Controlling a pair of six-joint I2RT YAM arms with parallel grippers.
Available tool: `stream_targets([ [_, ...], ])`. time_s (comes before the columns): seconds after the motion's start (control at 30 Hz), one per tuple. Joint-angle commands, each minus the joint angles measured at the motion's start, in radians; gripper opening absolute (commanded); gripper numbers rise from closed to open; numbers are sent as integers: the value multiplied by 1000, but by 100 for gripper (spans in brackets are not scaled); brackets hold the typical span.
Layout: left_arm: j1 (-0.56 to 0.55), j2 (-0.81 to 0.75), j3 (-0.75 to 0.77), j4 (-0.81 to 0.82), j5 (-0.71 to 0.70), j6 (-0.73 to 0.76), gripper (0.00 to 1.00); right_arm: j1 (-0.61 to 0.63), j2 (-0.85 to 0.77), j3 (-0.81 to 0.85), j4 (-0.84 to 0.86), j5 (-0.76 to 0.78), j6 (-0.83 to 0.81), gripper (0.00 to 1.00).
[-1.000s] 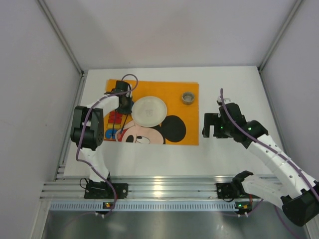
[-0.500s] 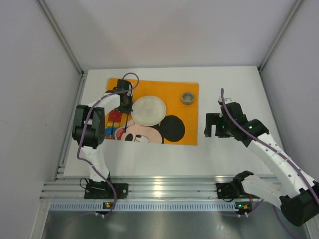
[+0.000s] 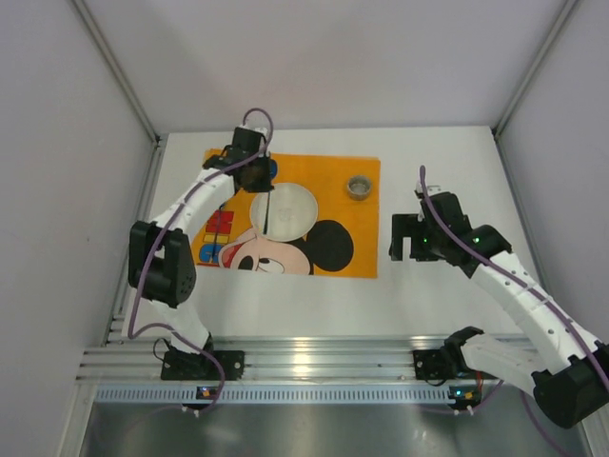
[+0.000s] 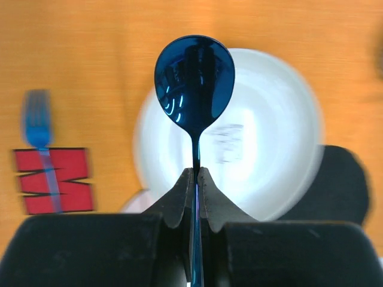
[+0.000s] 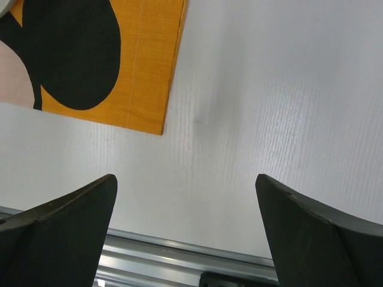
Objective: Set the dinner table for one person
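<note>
- Left jaws have lifted, clenched on glossy dark-blue metal spoon [image 4: 194, 78]; its bowl is ahead of them, over round white plate [image 4: 269, 149].
- Right jaws released, plain white surface [image 5: 269, 89] directly below.
- Likely next: lay spoon down.

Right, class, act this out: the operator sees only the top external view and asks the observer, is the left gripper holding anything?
Observer: Yes, the left gripper is shut on a blue spoon, its bowl seen against the white plate.
Operator: Any other cutlery?
Observer: A blue fork lies on the orange placemat, across its red squares.
Operator: And the right gripper?
Observer: Open and empty, bare dinner table beneath.
</note>
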Motion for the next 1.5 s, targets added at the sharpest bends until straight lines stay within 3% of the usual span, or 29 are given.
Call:
stream_targets([
  [0.0,-208,-43,1,61,53,-143,0,-20,-4,68,7,10,-3,100],
  [0.2,-425,104,16,179,16,-373,0,-20,-12,87,-7,-19,29,100],
  [0.6,-486,331,174,201,-153,-484,2,-20,-139,67,-96,12,60,100],
  [0.67,-486,342,185,192,-160,-485,18,-20,-146,65,-99,12,63,100],
  [0.7,-486,343,195,185,-160,-482,40,-19,-144,64,-99,10,61,100],
  [0.8,-486,301,201,158,-162,-451,75,-19,-135,67,-94,10,61,100],
  [0.9,-483,183,185,56,-212,-387,84,-19,-123,90,-68,7,41,100],
  [0.97,-474,92,160,-18,-328,-349,95,-20,-115,114,-48,-2,20,100],
  [1.1,-321,-237,-190,-19,-404,-251,99,-20,-139,176,14,-7,6,100],
  [1.13,-275,-402,-278,60,-400,-196,99,-20,-149,174,46,-2,11,100],
  [1.17,-226,-477,-467,116,-394,-163,99,-22,-165,162,60,4,14,100],
  [1.2,-139,-561,-565,171,-391,-128,99,-20,-175,150,74,1,18,100],
  [1.3,-37,-828,-895,383,-416,7,99,-20,-211,90,88,-14,46,100],
  [1.37,-9,-992,-1065,523,-406,88,99,-17,-266,24,91,-43,66,100],
  [1.43,0,-1057,-1085,546,-405,113,98,-19,-316,-26,108,-59,86,100],
  [1.47,8,-1088,-1136,637,-397,122,98,-19,-366,-69,113,-62,93,100],
])
